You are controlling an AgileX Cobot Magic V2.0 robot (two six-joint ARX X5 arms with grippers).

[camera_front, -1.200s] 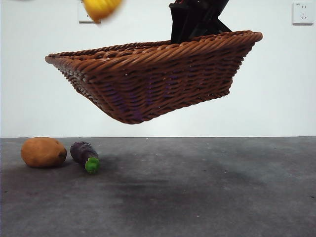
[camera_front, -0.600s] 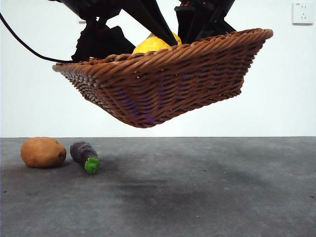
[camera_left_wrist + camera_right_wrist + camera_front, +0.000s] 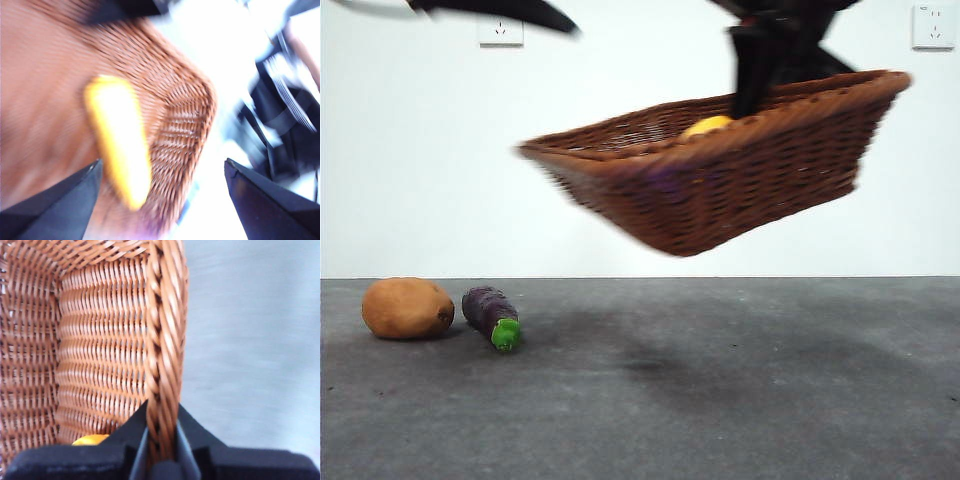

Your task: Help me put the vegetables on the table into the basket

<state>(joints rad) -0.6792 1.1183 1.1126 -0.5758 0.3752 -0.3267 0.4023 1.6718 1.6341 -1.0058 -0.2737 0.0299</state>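
I saw the basket [image 3: 720,190] tilted, held aloft by my right gripper [image 3: 161,450] clamped on its rim; yellow vegetable [image 3: 117,140] lay lengthwise inside; left gripper [image 3: 160,200] gaped empty above.

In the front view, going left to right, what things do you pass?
potato on the table → eggplant beside it → yellow vegetable inside the lifted basket → right gripper clamped on the basket's far rim → wall socket.
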